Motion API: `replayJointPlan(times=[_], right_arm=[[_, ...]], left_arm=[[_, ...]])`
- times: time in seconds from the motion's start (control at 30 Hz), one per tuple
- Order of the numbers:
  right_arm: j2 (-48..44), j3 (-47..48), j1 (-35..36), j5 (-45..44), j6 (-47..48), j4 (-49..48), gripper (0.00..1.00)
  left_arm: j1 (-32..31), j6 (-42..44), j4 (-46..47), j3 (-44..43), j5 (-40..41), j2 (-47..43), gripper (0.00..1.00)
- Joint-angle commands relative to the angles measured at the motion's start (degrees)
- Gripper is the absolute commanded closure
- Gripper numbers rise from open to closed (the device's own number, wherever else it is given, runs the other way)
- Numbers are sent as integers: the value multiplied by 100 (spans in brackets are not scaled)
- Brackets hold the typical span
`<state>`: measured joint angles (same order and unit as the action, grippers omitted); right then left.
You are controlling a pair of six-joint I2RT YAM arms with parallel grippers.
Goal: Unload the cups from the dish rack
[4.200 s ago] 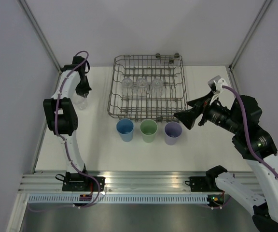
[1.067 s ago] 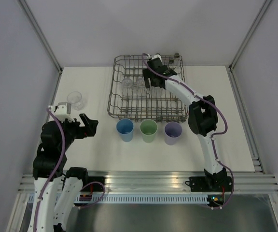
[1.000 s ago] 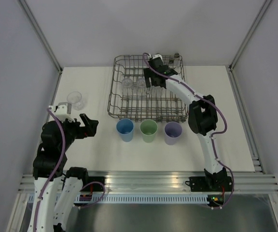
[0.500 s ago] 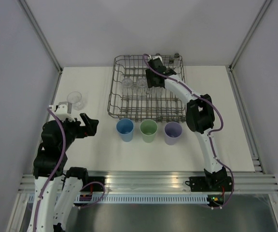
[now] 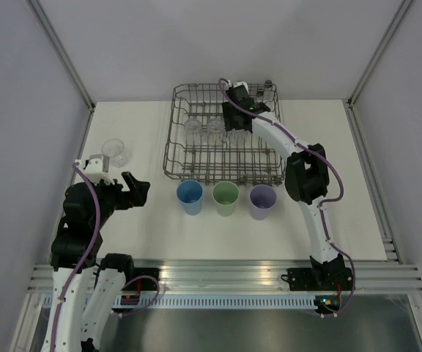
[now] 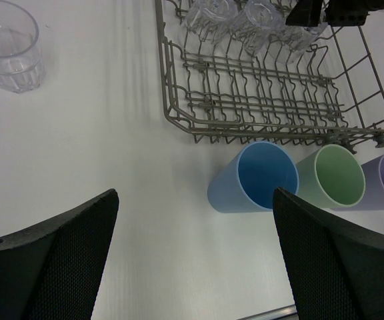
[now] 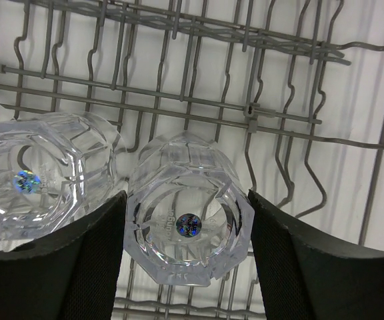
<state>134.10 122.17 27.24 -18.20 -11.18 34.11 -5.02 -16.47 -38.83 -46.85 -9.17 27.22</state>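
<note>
- Since a second ago: right gripper has closed its fingers on an upturned glass in the rack.
- Advice: hold evenly, lift straight clear of the tines.
- Left gripper: spread, idle, lower left.

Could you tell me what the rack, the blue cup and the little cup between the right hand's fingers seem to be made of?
The rack looks like bare grey metal wire with a dull sheen: thin bent rods joined in a grid. The blue cup seems to be opaque matte plastic, evenly coloured and without glare. The little cup is clear and faceted with bright glints; glass or hard clear plastic, I cannot tell which.
</note>
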Motion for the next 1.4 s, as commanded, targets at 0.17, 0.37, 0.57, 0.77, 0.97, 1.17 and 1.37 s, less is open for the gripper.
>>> replayJointPlan(times=[0.17, 0.37, 0.57, 0.77, 0.97, 1.17, 1.37], right_arm=[[-1263, -70, 9, -167, -33, -1, 53], [-2554, -1176, -26, 912, -226, -465, 54], [-4415, -2793, -132, 2327, -648, -1415, 56], [-5656, -3998, -237, 3767, -1210, -2267, 57], [-6536, -5281, -237, 5193, -2247, -4103, 57], [-6836, -5906, -246, 6161, -3072, -5519, 58], [-6801, -6293, -202, 6557, -3865, -6644, 59]], left_arm=[[-17, -102, 270, -70, -41, 46, 0], [-17, -321, 463, -342, -690, 459, 0], [-69, -1128, 1552, -194, -2149, 959, 0], [-482, -2287, 3230, 220, -2915, 1066, 0], [-1150, -4245, 5810, 904, -2819, 1039, 0], [-1896, -5006, 6774, 994, -2178, 1329, 0], [-2354, -5103, 7117, 783, -1782, 1619, 7]])
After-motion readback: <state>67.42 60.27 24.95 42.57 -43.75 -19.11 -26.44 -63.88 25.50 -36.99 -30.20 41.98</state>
